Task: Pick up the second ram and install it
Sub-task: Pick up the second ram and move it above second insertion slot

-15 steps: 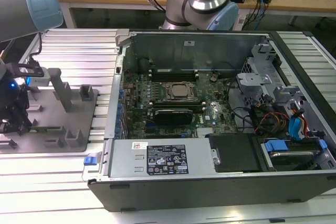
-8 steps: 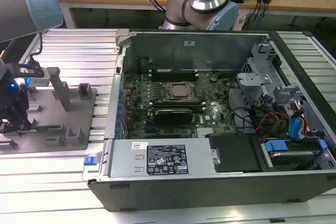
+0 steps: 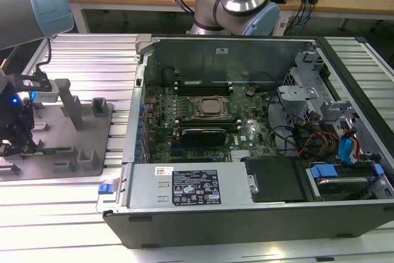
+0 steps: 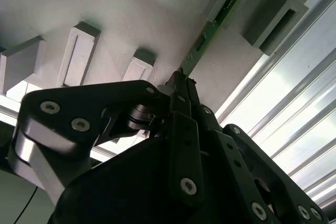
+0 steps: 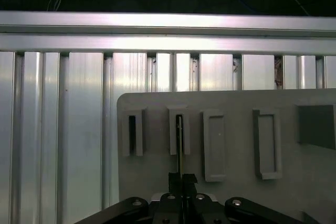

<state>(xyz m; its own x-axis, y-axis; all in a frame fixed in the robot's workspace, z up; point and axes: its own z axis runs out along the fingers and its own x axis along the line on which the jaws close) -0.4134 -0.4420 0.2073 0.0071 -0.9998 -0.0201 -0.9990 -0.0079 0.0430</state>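
Ribbed aluminium counter [image 3: 80, 53] carrying a grey holder plate [image 5: 236, 103] and, toward the exterior view's right, an open computer case [image 3: 234, 53].

Nearest, my gripper [image 5: 182, 178] stands over the plate. Its fingers [image 4: 179, 103] are drawn almost together, pinched on the near end of the second ram [image 4: 223, 17]. The ram is a thin green stick, seen edge-on in the first wrist view, and sits upright in a slotted holder block [image 5: 179, 124].

Step in hand, as I judge it: the grasp is made and the stick is not yet lifted from its slot. Freeing it calls for a straight pull along the slot walls without twist, since the board is thin and the walls hug it.

A neighbouring block [image 5: 134, 132] stands just beside the slot, and two open frames [image 5: 214, 145] lie on the other side. Room above the plate is open. Farther off, the case's side wall rises between the plate and the motherboard [image 3: 203, 115].
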